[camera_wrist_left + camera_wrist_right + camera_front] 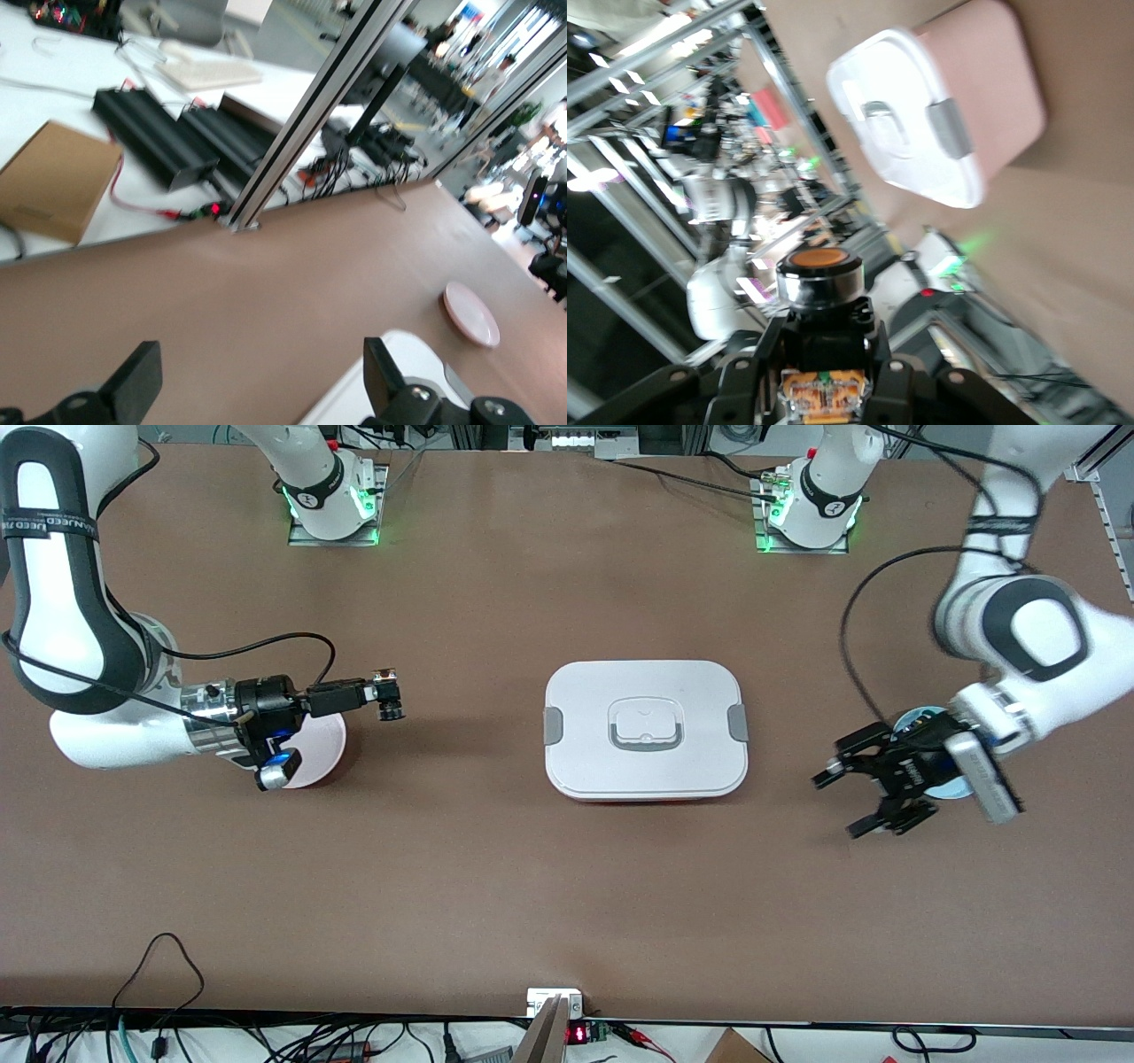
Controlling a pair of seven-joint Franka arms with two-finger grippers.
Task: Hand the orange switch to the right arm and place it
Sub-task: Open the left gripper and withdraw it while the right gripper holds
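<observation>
Table (496, 886) in brown is carrying very little: one white lidded box (645, 729) is sitting at its middle, one pink plate (321, 748) is lying toward the right arm's end, and one pale blue dish (917, 717) is peeking out from under the other arm toward the left arm's end. The box is lying between the two arms, its grey handle up and a grey clip at each short end (two clips, counted).

The right gripper (386, 691) is hanging over bare table just beside the pink plate, pointing toward the box, and it is clamped on the orange switch (388, 693). In the front view the switch is showing as a tiny dark lump at the fingertips. The right wrist view is giving more: the orange switch (820, 305) is sitting between the black fingers (749, 376), its long axis running across the gripper's line, its orange cap with a silver ring sticking out on one side of the fingers and its tan-and-orange end on the other side. The white box (921, 115) is showing farther off in that view.

The left gripper (858, 802) is moving over bare table beside the blue dish, holding nothing, its linkage fingers (133, 382) spread wide. From its wrist view the pink plate (471, 314) is lying well apart from it.
</observation>
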